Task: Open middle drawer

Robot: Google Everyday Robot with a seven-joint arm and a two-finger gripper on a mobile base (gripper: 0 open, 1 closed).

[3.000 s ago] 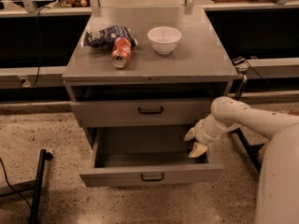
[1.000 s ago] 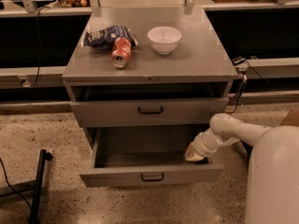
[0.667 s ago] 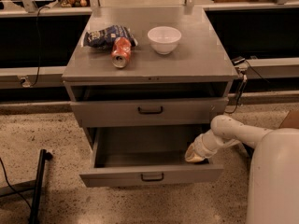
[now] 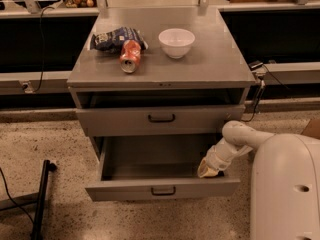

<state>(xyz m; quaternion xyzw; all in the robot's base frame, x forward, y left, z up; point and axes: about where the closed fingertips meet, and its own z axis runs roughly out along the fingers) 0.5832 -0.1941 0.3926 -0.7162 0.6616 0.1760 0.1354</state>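
Note:
The middle drawer (image 4: 130, 190) is a grey metal drawer with a small black bar handle (image 4: 163, 190). It stands pulled far out of the grey cabinet (image 4: 165, 71), and its inside shows empty. My gripper (image 4: 208, 169) is on a white arm that comes in from the right. It sits inside the drawer's right end, just behind the front panel. The drawer above (image 4: 120, 121), with its own black handle, sits almost flush, with a dark gap over it. A third drawer is hidden below.
On the cabinet top lie a blue chip bag (image 4: 114, 38), an orange can on its side (image 4: 130, 56) and a white bowl (image 4: 176, 42). My white body (image 4: 287, 189) fills the lower right. A black pole (image 4: 42, 196) leans at lower left. A cable (image 4: 255, 101) hangs at the cabinet's right.
The gripper has sunk slightly lower into the drawer's right end and my body has moved in closer. The drawer has not visibly moved.

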